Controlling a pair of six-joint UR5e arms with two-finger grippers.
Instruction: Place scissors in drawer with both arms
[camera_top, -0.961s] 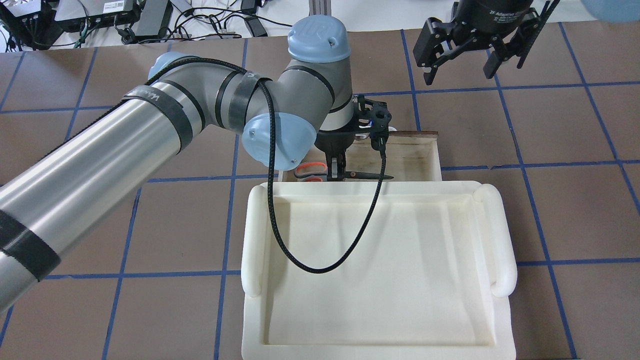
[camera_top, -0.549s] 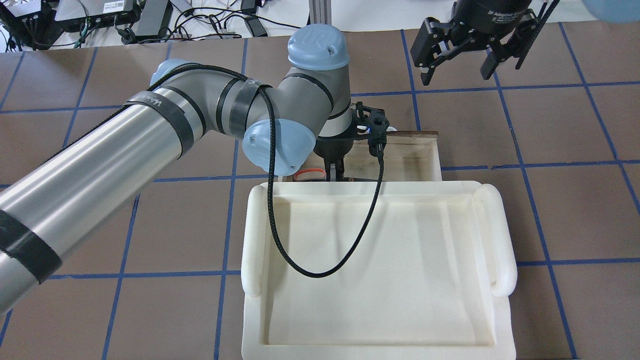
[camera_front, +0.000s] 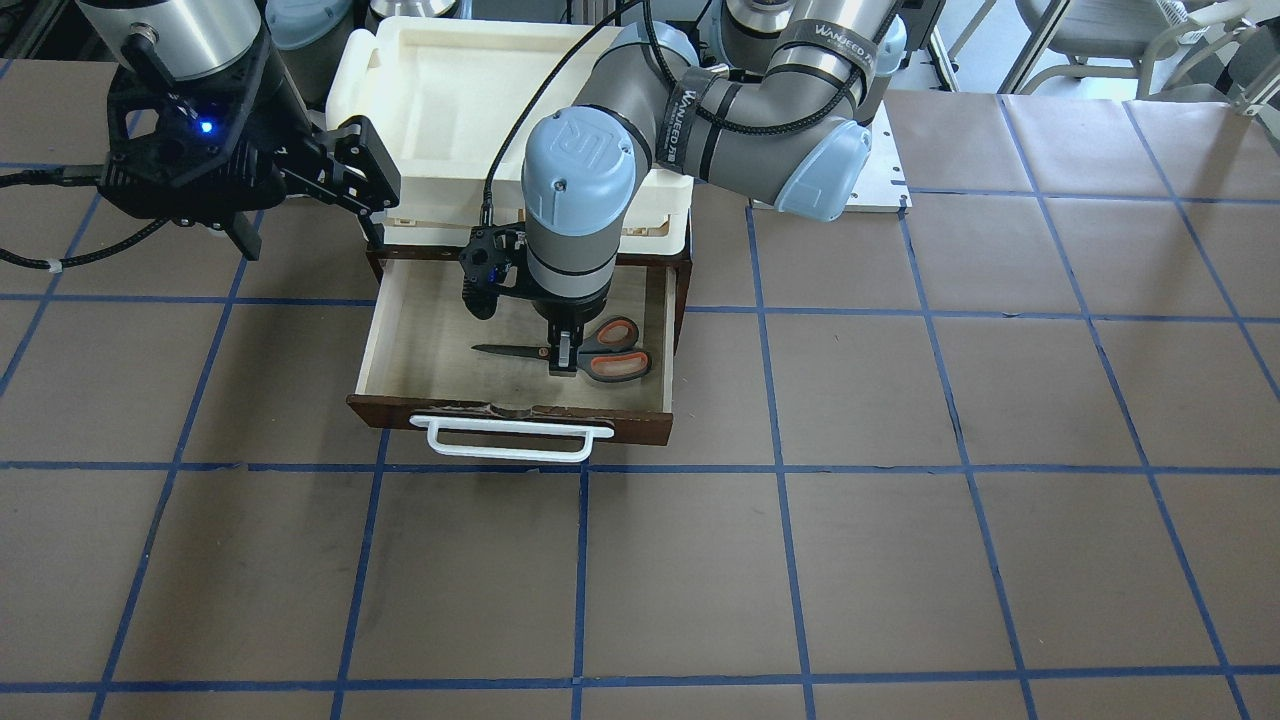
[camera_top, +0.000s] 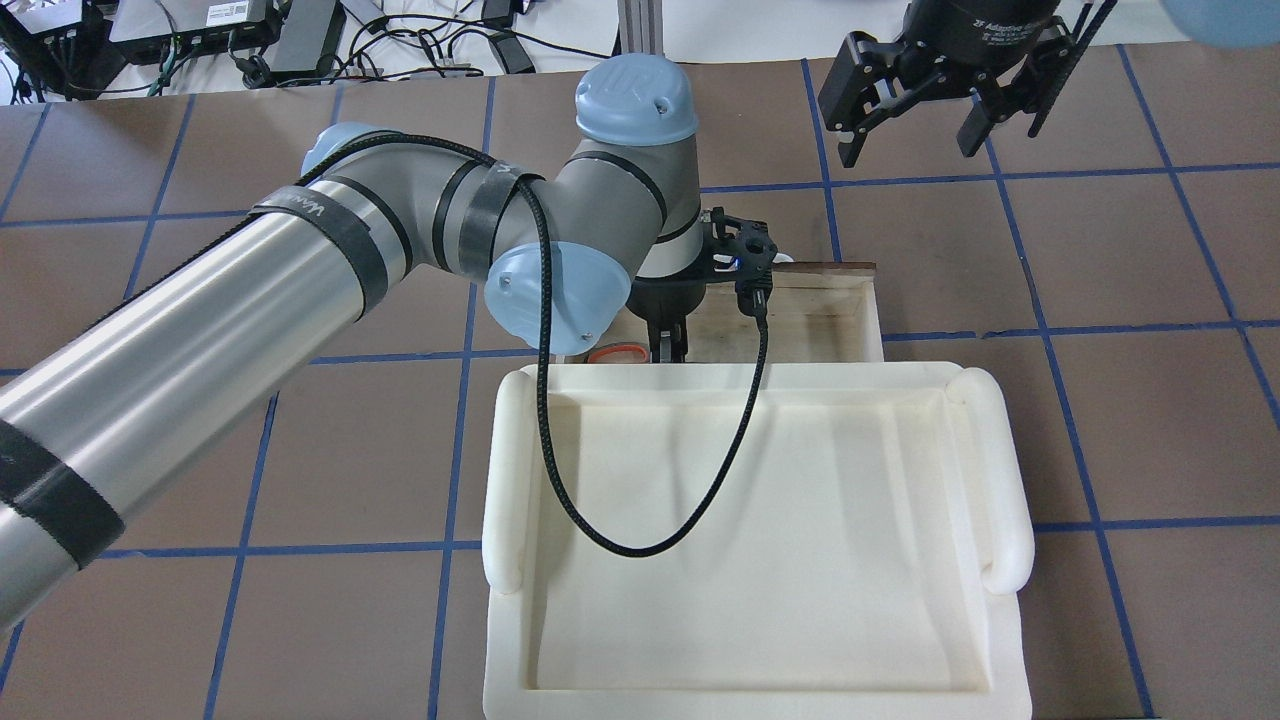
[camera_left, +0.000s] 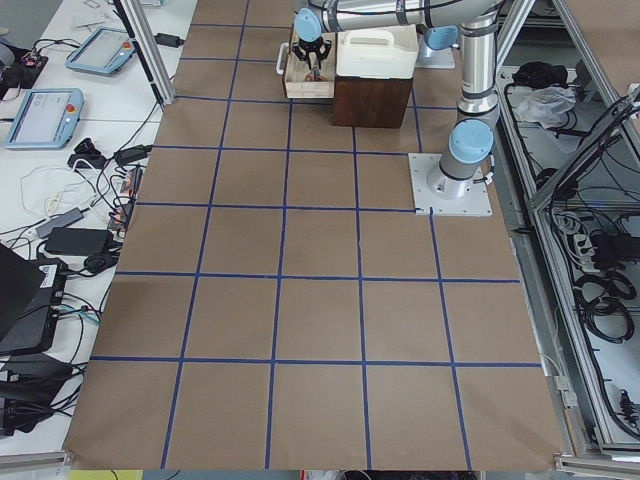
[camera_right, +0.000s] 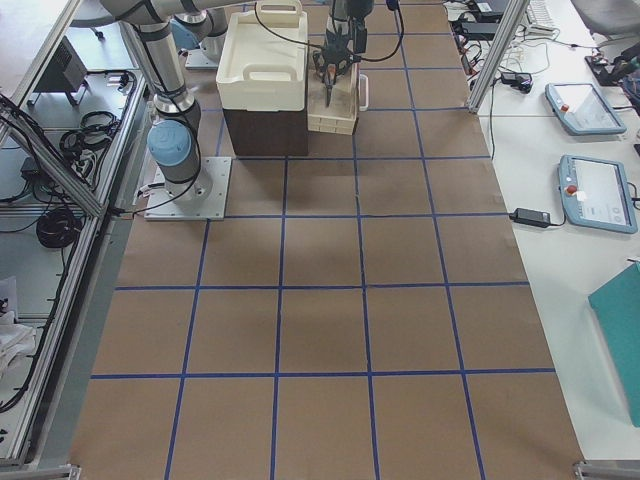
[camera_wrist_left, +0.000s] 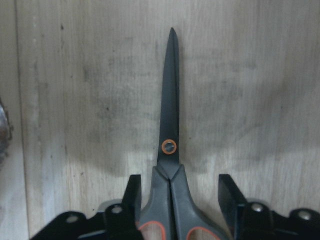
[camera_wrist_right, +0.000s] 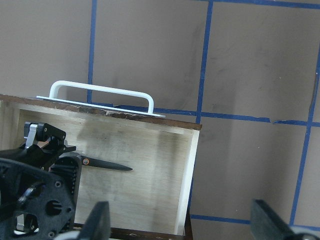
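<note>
The scissors (camera_front: 600, 362) lie flat on the pale floor of the open drawer (camera_front: 510, 412), blades pointing toward the view's left. My left gripper (camera_front: 565, 362) reaches straight down into the drawer. In the left wrist view its fingers (camera_wrist_left: 134, 192) stand either side of the scissors (camera_wrist_left: 170, 125) near the pivot, with a gap on each side, so it is open. In the overhead view only an orange handle loop (camera_top: 615, 350) shows past the tray edge. My right gripper (camera_front: 310, 205) hovers open and empty beside the drawer, and in the overhead view it (camera_top: 910, 115) is at the top right.
A cream-white foam tray (camera_top: 760, 520) sits on top of the dark brown cabinet (camera_left: 372, 100) behind the drawer. The drawer's white bar handle (camera_front: 510, 445) sticks out toward the operators' side. Blue tape lines cross the brown table.
My left gripper has moved only slightly in the drawer, over the scissors, which now sit mostly hidden behind the tray edge in the overhead view. My right gripper has drifted slightly to the left in the overhead view.
</note>
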